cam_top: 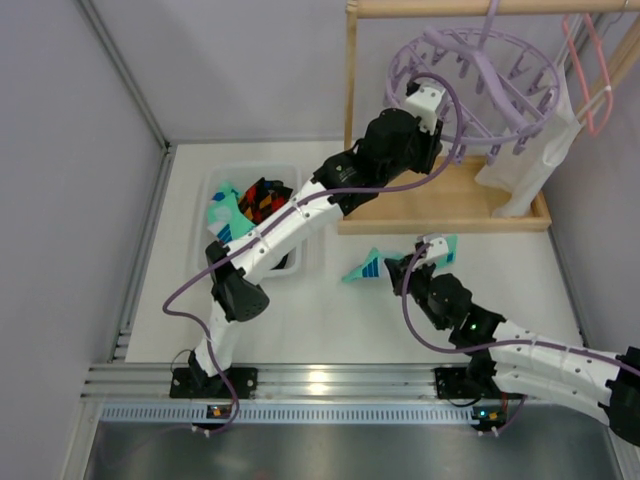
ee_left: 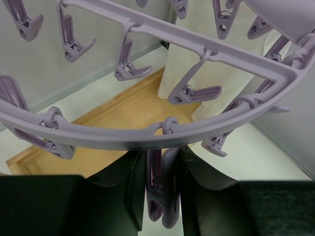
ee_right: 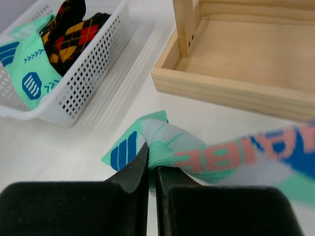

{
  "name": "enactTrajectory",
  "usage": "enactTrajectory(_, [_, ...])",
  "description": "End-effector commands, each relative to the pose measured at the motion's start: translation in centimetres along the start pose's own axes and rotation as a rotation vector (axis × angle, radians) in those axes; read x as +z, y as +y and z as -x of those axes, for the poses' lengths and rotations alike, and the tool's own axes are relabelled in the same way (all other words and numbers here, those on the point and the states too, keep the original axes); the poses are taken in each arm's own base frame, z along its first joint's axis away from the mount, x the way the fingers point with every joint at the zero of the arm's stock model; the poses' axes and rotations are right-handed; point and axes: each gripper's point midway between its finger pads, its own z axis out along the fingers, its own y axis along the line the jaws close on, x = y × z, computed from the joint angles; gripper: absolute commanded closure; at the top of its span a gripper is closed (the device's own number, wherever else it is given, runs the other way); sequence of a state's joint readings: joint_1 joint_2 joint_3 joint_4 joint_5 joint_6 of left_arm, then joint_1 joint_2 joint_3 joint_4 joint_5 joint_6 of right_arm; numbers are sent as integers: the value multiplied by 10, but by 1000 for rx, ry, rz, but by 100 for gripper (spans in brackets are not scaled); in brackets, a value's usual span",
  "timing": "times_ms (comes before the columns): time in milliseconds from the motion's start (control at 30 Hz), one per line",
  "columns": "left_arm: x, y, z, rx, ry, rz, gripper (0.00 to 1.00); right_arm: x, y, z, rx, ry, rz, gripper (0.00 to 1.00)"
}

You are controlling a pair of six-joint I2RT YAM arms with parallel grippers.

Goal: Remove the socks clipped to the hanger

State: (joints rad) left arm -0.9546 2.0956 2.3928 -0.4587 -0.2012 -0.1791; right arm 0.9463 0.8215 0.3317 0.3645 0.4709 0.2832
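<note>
The lavender ring hanger (cam_top: 480, 75) hangs from the wooden rack's top bar. My left gripper (cam_top: 428, 102) is raised to its near rim and is opening around one dangling clip peg (ee_left: 162, 191) under the ring (ee_left: 147, 135). The pegs that show hold no sock. My right gripper (cam_top: 405, 268) is low over the table and shut on a teal sock (ee_right: 197, 147) with blue stripes and coral letters; the sock's blue-striped end (cam_top: 365, 267) rests on the table. More socks, teal (cam_top: 225, 215) and argyle (cam_top: 262, 198), lie in the white basket (cam_top: 300, 262).
The wooden rack's tray base (cam_top: 450, 205) stands behind the right gripper and also shows in the right wrist view (ee_right: 231, 91). A white cloth (cam_top: 530, 160) and a pink wire hanger (cam_top: 592, 70) hang at the right. The basket (ee_right: 74, 91) is left of the held sock.
</note>
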Motion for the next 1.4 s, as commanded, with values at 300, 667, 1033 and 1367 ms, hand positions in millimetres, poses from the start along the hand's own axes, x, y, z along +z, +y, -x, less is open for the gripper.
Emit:
enactTrajectory(300, [-46,33,-6,-47,4,148,8,-24,-15,4,58,-17,-31,100])
enactTrajectory(667, [-200,140,-90,-117,84,566,2,-2,7,30,18,11,58,100])
enactTrajectory(1033, [-339,268,-100,-220,159,980,2,62,99,80,-152,79,342,100])
enactTrajectory(1367, [-410,275,-109,-181,69,1084,2,166,185,94,-457,216,446,100])
